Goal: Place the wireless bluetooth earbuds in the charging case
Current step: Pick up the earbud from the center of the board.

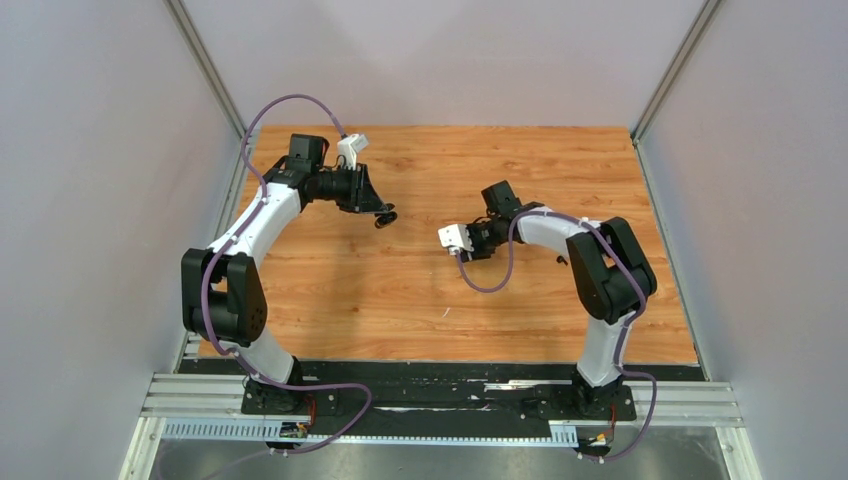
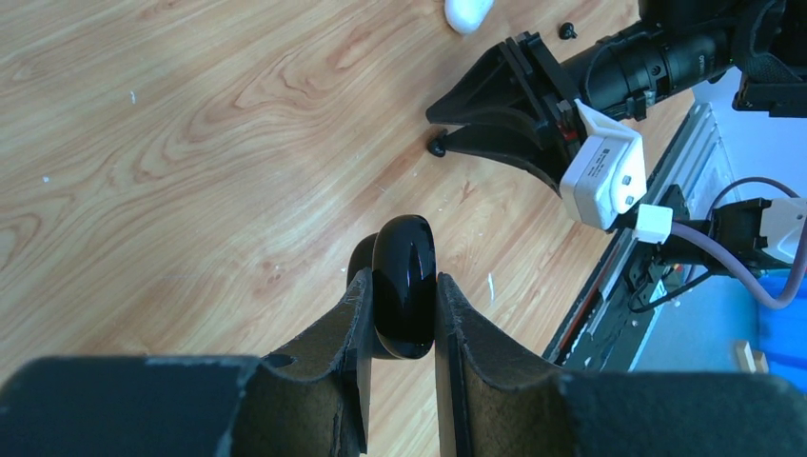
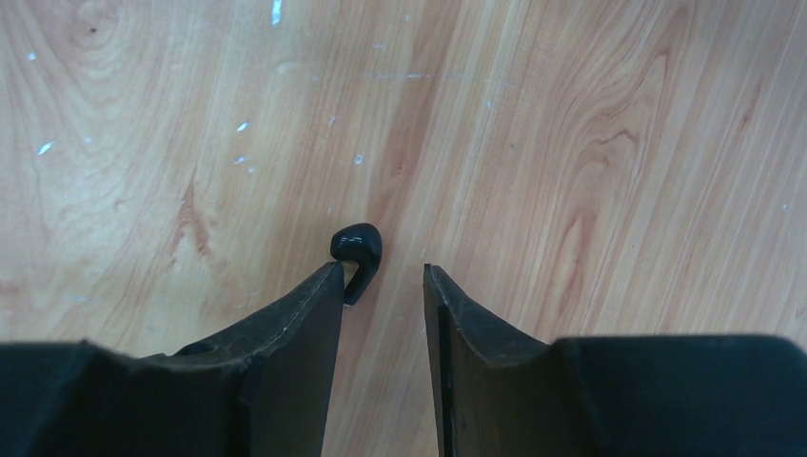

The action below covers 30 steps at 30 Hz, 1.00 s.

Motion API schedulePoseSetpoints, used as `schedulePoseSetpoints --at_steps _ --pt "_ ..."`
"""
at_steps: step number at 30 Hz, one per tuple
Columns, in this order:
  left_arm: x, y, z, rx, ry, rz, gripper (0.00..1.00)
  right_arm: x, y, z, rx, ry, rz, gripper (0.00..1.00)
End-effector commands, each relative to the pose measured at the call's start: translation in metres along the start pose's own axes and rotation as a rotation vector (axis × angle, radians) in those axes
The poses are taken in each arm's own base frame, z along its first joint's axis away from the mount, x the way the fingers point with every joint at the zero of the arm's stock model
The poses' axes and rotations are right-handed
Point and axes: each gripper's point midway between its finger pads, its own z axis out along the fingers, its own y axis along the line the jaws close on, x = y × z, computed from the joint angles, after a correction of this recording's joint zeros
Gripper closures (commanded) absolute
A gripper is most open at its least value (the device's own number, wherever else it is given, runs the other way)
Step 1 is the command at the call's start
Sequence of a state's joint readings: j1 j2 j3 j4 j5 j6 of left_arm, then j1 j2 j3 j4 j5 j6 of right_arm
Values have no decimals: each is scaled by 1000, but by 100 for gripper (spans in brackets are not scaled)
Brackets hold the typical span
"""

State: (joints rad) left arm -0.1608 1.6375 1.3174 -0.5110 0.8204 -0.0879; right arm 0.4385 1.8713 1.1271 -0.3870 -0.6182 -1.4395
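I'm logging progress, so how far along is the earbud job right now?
Done: no earbud visibly seated yet. In hand: the left gripper clamps the glossy black pebble-shaped case; the open right gripper is at a small black stemmed earbud lying on the wooden table. Left: grasp it and seat it in the case.

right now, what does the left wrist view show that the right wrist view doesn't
Left wrist only: a glossy black pebble-shaped case clamped in the left fingers, a white rounded object at the top edge, a small black bud near it. Right wrist only: the open gap between the right fingers. Both: the wood-grain table and, apparently, the tiny black stemmed earbud at the right fingers' tips.
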Motion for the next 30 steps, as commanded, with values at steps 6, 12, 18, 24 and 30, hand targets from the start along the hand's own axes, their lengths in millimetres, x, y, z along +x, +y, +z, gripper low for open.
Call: schedulePoseSetpoints --at_steps 6,12,18,24,30 --pt "-16 -3 -3 7 -49 39 100 -8 11 20 -148 5 59 60" --pt "-15 -2 -2 9 -50 34 100 -12 23 24 -247 15 212 59" --pt "-15 -3 -1 18 -53 23 100 -6 30 29 -280 51 285 64" --pt "-12 -4 -1 23 -46 11 100 -29 30 14 -325 -3 478 90" --pt "-5 -4 -2 19 -27 -4 100 -82 4 -37 -428 -495 1006 85"
